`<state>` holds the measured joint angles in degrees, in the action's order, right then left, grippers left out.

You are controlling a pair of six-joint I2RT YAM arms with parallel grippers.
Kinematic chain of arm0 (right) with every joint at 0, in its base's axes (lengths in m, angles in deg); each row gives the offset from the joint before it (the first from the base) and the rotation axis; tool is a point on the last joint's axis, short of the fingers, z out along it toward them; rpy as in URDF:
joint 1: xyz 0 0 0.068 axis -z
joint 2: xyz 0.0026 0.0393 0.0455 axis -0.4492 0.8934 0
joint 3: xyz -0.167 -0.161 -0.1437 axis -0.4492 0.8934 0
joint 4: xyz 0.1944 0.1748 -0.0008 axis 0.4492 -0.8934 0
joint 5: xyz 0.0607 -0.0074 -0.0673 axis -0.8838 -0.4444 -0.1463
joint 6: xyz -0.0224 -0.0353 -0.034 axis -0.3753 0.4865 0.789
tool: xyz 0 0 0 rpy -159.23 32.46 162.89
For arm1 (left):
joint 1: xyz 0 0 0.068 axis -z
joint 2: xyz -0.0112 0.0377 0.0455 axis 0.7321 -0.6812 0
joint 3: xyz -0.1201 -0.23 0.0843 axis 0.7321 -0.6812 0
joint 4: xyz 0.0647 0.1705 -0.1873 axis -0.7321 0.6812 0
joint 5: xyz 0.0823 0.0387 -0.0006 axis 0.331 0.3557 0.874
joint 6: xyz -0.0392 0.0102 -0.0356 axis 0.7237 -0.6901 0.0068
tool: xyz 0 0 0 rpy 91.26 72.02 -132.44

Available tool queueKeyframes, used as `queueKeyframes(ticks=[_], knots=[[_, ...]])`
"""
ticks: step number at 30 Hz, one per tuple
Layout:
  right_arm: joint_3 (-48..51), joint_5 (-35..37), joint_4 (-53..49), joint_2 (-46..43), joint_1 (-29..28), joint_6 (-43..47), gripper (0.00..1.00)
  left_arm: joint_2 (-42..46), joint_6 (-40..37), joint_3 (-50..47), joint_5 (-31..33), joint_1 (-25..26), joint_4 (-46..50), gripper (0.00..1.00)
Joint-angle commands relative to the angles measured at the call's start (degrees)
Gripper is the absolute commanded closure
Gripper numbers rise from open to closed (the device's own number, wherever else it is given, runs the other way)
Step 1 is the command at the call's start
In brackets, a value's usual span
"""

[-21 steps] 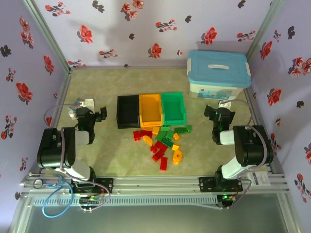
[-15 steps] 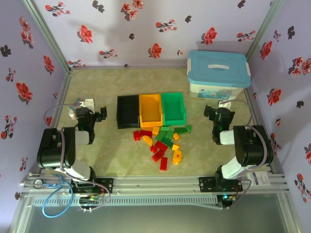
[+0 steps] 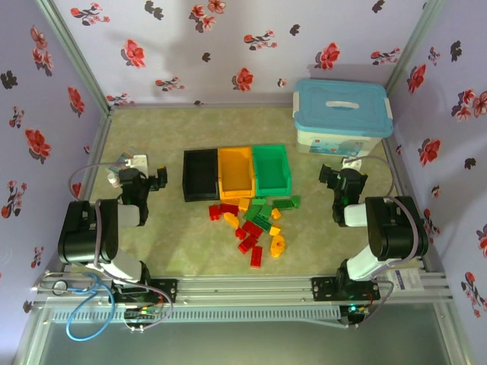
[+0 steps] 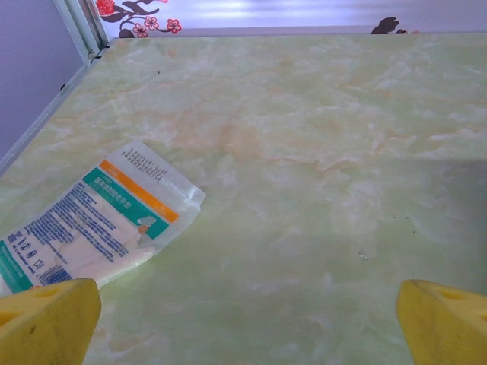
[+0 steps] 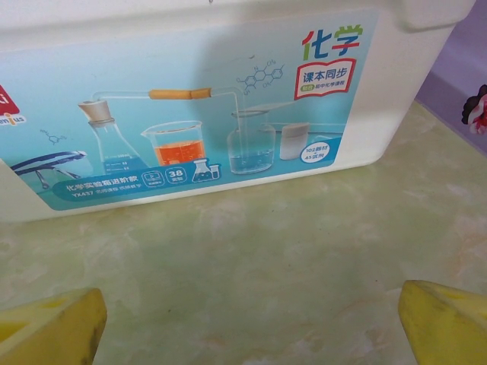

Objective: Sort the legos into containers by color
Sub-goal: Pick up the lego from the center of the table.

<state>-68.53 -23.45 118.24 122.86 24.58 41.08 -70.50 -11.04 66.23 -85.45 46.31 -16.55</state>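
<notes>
Red, green and yellow-orange legos (image 3: 255,224) lie loose on the table, just in front of the containers. The three containers stand side by side: black (image 3: 199,175), orange-yellow (image 3: 235,172) and green (image 3: 271,169). My left gripper (image 3: 139,175) rests at the left, apart from the pile. In its wrist view the left gripper (image 4: 247,323) is open over bare table, one yellow fingertip (image 4: 46,319) in each lower corner. My right gripper (image 3: 342,179) rests at the right. In the right wrist view this gripper (image 5: 247,327) is open too, with nothing between its fingers.
A large white box with a light-blue lid (image 3: 342,118) stands at the back right, its printed side (image 5: 213,99) close ahead of the right gripper. A flat printed packet (image 4: 91,217) lies left of the left gripper. Floral walls enclose three sides.
</notes>
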Motion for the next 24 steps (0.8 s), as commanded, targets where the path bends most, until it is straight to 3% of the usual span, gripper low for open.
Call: queueKeyframes(ticks=[1,20,24], knots=[[-0.44,-0.30,0.29,-0.55,0.35,0.55,0.01,0.70,0.25,-0.20,-0.89,0.15,-0.70,0.00],[-0.69,-1.17,-0.02,-0.51,0.35,0.73,0.01,0.70,0.74,-0.02,-0.50,-0.17,-0.47,0.00],[0.10,-3.73,-0.21,-3.87,-0.01,2.64,0.01,3.85,1.43,-0.72,7.59,0.99,0.31,0.00]])
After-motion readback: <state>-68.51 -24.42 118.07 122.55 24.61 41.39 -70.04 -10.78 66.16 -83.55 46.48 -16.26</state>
